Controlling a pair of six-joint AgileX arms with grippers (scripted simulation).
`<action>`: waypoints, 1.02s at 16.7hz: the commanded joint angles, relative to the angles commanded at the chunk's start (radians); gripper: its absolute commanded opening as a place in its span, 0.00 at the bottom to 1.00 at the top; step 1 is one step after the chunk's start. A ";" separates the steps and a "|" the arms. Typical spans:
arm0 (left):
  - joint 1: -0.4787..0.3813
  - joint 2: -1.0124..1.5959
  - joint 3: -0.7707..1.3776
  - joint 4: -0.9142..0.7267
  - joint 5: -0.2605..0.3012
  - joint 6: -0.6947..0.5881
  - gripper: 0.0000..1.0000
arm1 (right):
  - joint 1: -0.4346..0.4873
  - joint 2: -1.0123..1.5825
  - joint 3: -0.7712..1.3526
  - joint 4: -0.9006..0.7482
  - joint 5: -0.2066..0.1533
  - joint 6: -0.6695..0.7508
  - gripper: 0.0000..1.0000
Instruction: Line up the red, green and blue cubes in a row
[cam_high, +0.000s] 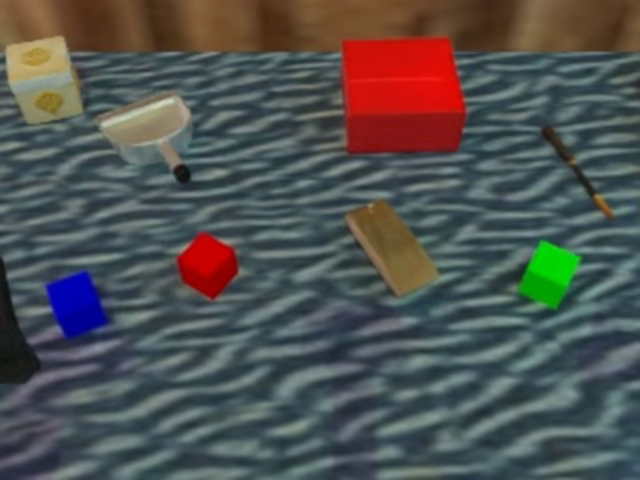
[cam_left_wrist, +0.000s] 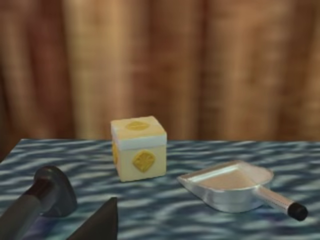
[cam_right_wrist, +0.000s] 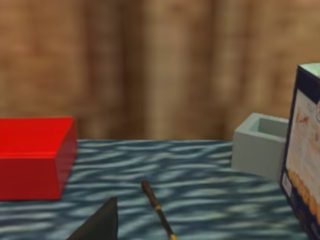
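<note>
Cubes (cam_high: 208, 265) apart, beyond left gripper (cam_high: 12, 340).

The bench (cam_high: 320, 400) has a blue rippled top. Lying on it: cream cube (cam_high: 41, 79) and dustpan (cam_high: 148, 128) at ten o'clock, red box (cam_high: 402, 94) at twelve, stick (cam_high: 577, 171) at two, green cube (cam_high: 549, 273) at three, wooden block (cam_high: 391, 247) near centre, red cube (cam_high: 208, 265) and blue cube (cam_high: 76, 304) at nine.

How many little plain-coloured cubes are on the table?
3: the blue cube near the left edge, the red cube just right of it, and the green cube far over on the right. None looks hidden.
</note>
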 joint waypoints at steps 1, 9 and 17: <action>0.000 0.000 0.000 0.000 0.000 0.000 1.00 | 0.000 0.000 0.000 0.000 0.000 0.000 1.00; -0.050 0.292 0.266 -0.167 -0.006 0.030 1.00 | 0.000 0.000 0.000 0.000 0.000 0.000 1.00; -0.192 1.101 0.899 -0.589 0.000 0.114 1.00 | 0.000 0.000 0.000 0.000 0.000 0.000 1.00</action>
